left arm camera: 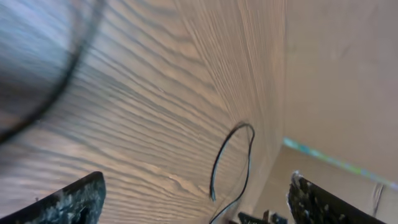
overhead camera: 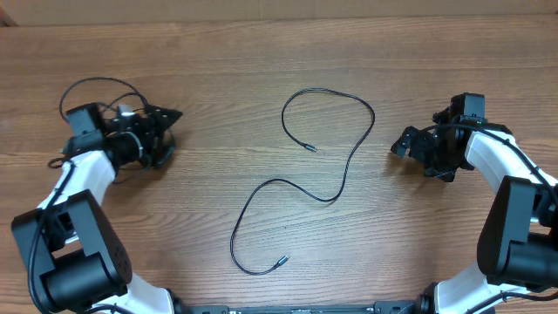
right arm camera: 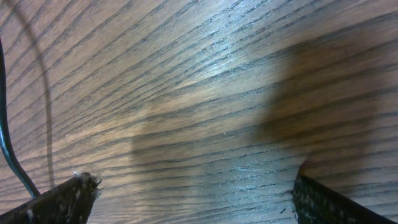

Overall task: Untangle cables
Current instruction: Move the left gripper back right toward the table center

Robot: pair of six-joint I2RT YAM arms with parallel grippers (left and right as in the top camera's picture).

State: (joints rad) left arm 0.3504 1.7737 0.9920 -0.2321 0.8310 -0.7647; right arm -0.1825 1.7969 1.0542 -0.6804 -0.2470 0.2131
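**Spotter:** What are you working with?

**Operator:** I see one thin black cable with small silver-tipped plug ends, lying loose mid-frame on the wood-grain table. It forms an open loop at upper centre, then an S-curve running to lower centre. From overhead I see no point where it crosses itself.

**Spotter:** How will it handle?

**Operator:** I judge it very light and limp, so it will trail behind whatever point I lift. It lies flat, so my fingers would have to pinch right down at the wood. I'd take it just behind a plug, either the one inside the loop or the one at lower centre, so the rest drags straight.

**Spotter:** Grippers?

**Operator:** My left gripper, at upper left, is spread wide with nothing between its fingers and sits well apart from the cable. My right gripper, at mid right, is equally wide and empty, near the loop's right side.

**Spotter:** Room?

**Operator:** There's bare wood on both sides of the cable and below it. The table's far edge runs along the top of the frame, so I'd pull toward the bottom. There's also a thin black loop behind my left wrist. I can't tell whether it's arm wiring or another cord.
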